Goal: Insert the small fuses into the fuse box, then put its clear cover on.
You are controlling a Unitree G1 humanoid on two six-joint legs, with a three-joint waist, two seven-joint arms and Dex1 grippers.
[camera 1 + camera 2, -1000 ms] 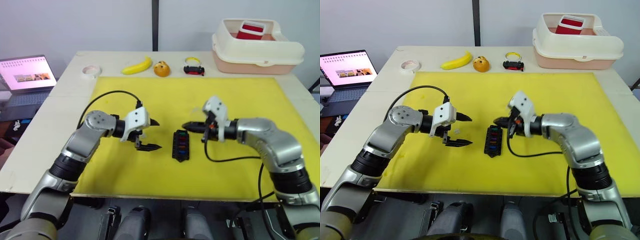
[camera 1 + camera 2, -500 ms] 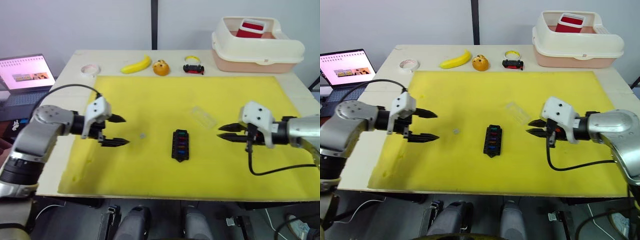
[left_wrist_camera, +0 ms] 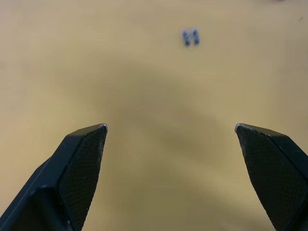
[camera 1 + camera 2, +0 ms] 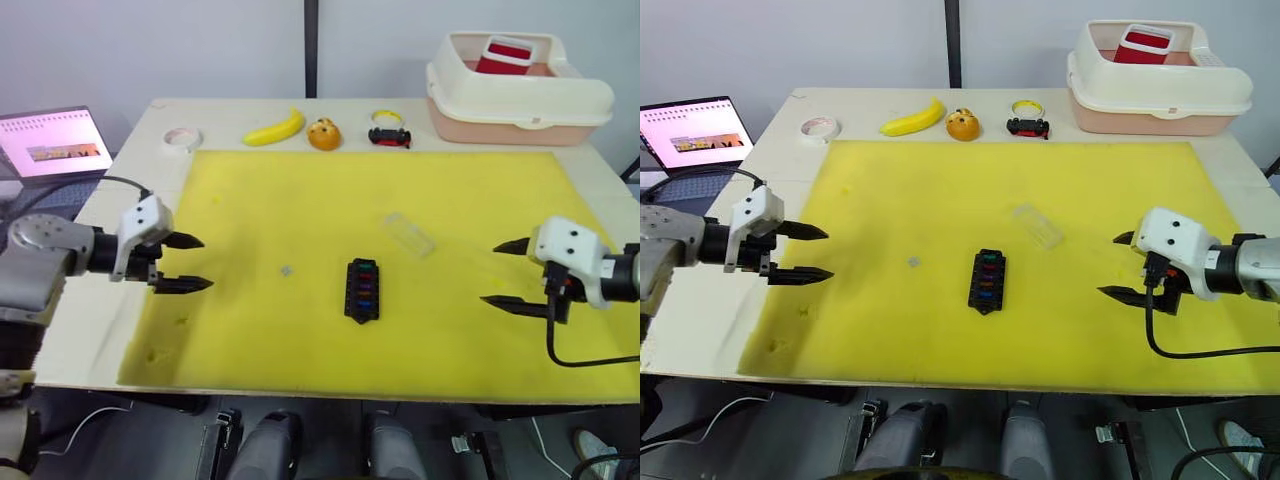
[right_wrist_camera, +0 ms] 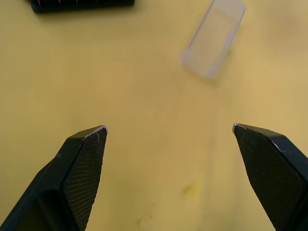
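Lying near the middle of the yellow mat [image 4: 300, 200], the fuse box [image 4: 361, 290] is showing coloured fuses [image 4: 364, 285] seated in its slots. One small grey fuse [image 4: 286, 271] is sitting loose on the mat to its left, apart from it. The clear cover [image 4: 409, 233] is resting flat beyond the box to its right, not touching it. Both grippers are hovering at the mat's side edges, well apart from the box: the left gripper [image 4: 186, 263] and the right gripper [image 4: 508, 273] are each spreading their fingers wide, holding nothing. No readable writing is showing; the laptop [image 4: 695, 134] screen's text is too small to make out.
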